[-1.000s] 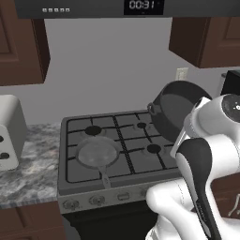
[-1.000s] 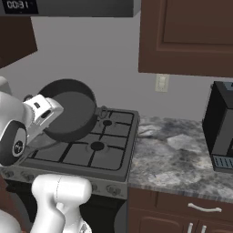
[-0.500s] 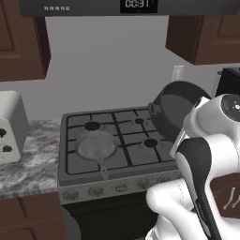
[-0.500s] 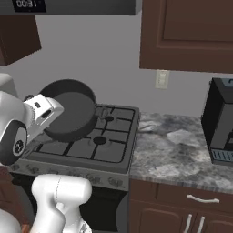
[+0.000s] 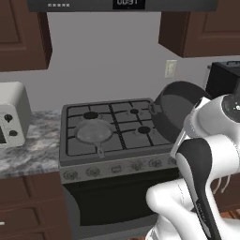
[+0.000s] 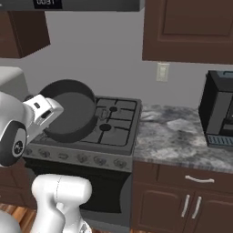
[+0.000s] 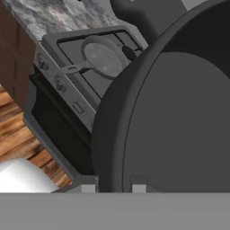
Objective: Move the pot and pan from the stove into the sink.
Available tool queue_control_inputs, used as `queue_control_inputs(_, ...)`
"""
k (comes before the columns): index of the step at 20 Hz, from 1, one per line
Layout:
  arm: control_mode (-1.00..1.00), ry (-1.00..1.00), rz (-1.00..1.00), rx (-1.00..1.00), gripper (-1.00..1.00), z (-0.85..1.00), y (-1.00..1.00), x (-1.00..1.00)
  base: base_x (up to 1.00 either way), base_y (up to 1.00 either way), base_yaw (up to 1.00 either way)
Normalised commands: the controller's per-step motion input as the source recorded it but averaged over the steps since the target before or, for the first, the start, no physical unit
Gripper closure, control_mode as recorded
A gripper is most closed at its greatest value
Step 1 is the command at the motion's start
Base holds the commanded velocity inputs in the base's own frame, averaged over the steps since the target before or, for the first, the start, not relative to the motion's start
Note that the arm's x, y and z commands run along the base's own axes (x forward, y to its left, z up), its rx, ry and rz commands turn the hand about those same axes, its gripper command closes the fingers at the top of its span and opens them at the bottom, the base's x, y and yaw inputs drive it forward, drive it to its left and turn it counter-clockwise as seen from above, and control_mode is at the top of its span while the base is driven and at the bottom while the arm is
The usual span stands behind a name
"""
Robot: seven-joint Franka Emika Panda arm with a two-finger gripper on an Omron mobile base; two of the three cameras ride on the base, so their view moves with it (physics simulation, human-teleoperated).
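The pot [image 6: 70,111], deep and dark grey, hangs tilted on its side over the right part of the stove [image 6: 113,123], its open mouth turned toward the right base camera. My gripper [image 6: 49,119] is shut on its rim; in the hand view the gripper [image 7: 114,186] straddles the pot [image 7: 179,117] wall. From the left base view the pot [image 5: 176,110] sits just beyond my white wrist. The pan [image 5: 93,132], shallow and light grey, rests on the front left burner of the stove [image 5: 117,166], handle toward the knobs, also the pan [image 7: 104,58]. The sink is out of view.
A white toaster [image 5: 11,115] stands on the granite counter [image 5: 33,150] left of the stove. A black coffee machine [image 6: 218,111] stands on the counter [image 6: 177,136] to the right. A range hood and dark wall cabinets hang overhead.
The whole picture has shifted slightly, so the camera has moved with the base. The pot stays in my grip, held the same way; the pan has not moved.
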Motion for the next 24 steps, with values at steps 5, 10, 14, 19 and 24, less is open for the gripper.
queue_control_inputs(5,1.0,0.0,0.0,0.0,1.0,0.0,0.0,0.0,-0.16,0.0,0.0)
queue_control_inputs(10,1.0,0.0,0.0,0.0,1.0,0.0,0.0,0.0,0.0,0.0,0.0)
queue_control_inputs(14,1.0,0.0,0.0,0.0,1.0,0.0,0.0,0.0,0.0,0.0,0.0)
queue_control_inputs(19,1.0,0.0,0.0,0.0,1.0,0.0,0.0,0.0,0.0,0.0,0.03)
queue_control_inputs(24,1.0,0.0,0.0,0.0,1.0,0.0,0.0,0.0,0.0,-0.05,-0.04)
